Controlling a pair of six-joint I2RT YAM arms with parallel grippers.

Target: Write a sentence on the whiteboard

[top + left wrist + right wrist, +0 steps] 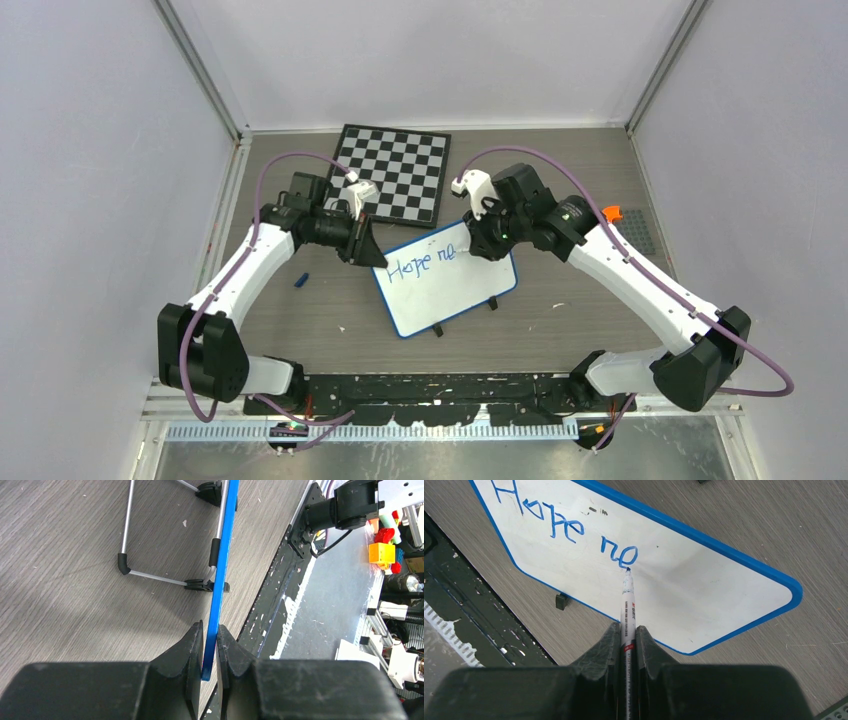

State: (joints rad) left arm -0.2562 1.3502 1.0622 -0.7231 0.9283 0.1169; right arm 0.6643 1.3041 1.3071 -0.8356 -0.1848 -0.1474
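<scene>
Whiteboard (pixel 452 292) at centre of table (pixel 590 170), just in front of chessboard (pixel 395 172), long axis slanting from near-left to far-right in the overhead view. Bears sentence (pixel 566 527) so far: "Hope" plus two more blue letters.

From the left wrist only: board edge-on, wire stand (pixel 150 575) beneath, left gripper (pixel 210 632) pinching the blue rim, jaws almost closed.

From the right wrist only: right gripper (pixel 626 630) clamped tight on marker (pixel 628 597), shaft pointing straight ahead, tip touching the board at the last letter.

Both arms bent inward, elbows out, left hand at the board's left end, right hand over its right part.
</scene>
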